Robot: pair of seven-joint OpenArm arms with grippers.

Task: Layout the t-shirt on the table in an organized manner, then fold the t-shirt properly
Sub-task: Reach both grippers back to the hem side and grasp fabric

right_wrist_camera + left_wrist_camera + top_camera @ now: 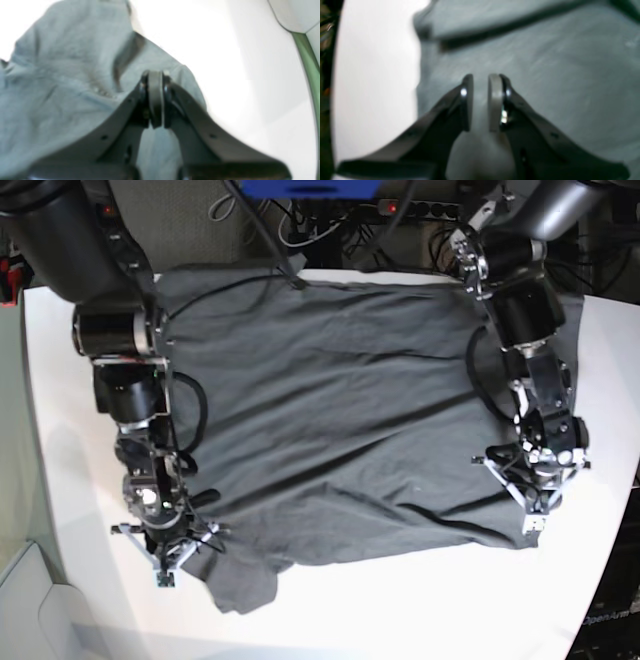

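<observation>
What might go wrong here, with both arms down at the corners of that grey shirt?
The right tool is shut at the t-shirt's sleeve corner, where the cloth is bunched; pulling from there may drag wrinkles across instead of flattening it.

The left tool has a narrow gap with cloth behind it; whether it pinches any fabric is unclear, so that side may slip free or stay behind.

The shirt's far edge lies right at the table's far rim and could slide off.

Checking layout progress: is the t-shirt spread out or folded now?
Spread, not folded: the t-shirt lies open across the table, still wrinkled, one sleeve bunched near its front edge.
</observation>
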